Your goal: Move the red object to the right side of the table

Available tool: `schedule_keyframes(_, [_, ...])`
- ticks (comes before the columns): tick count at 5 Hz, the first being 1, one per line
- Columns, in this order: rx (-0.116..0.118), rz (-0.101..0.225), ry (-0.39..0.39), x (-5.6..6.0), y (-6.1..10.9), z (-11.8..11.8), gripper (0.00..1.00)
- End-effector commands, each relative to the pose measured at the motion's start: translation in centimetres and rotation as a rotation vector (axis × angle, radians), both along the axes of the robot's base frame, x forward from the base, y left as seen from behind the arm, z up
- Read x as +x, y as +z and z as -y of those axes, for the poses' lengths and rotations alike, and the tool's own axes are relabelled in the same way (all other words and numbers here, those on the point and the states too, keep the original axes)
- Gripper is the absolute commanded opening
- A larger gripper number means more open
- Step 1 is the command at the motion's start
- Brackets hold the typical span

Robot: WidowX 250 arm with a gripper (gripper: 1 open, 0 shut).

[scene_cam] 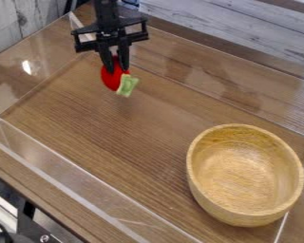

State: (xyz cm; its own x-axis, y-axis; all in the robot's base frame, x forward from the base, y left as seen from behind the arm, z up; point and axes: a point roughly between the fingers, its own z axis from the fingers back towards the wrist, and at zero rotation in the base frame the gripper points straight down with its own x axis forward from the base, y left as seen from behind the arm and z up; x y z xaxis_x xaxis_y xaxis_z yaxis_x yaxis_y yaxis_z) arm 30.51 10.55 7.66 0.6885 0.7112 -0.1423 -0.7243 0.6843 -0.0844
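**On the left of the tabletop, a pinched red toy**

Across the view runs the table [129,142], brown wood grain edged by low clear walls. Toward its right front corner sits a round wooden bowl [245,174]. At upper left the black gripper [113,68] points down, fingers pressed onto the red object [115,80], whose green tip juts right, well apart from the bowl.

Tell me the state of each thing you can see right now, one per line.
gripper: shut on the red object, pointing down.
red object: held between the fingers at the table's far left, green tip to the right.
wooden bowl: upright, empty, near right.
table: bare wood, clear walls around it.
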Motion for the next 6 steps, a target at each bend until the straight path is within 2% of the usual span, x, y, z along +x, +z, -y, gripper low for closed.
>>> schedule_keyframes(1, [0.025,0.059,0.139,-0.3,2.2,-1.0,0.00])
schedule_keyframes(2, [0.015,0.053,0.274,-0.9,2.6,-1.7,0.00])
schedule_keyframes(4, [-0.003,0.035,0.260,-0.9,5.0,1.7,0.00])
schedule_keyframes(5, [-0.008,0.025,0.201,-0.5,3.7,3.0,0.00])
schedule_keyframes(6, [-0.013,0.018,0.280,1.3,3.2,4.7,0.00])
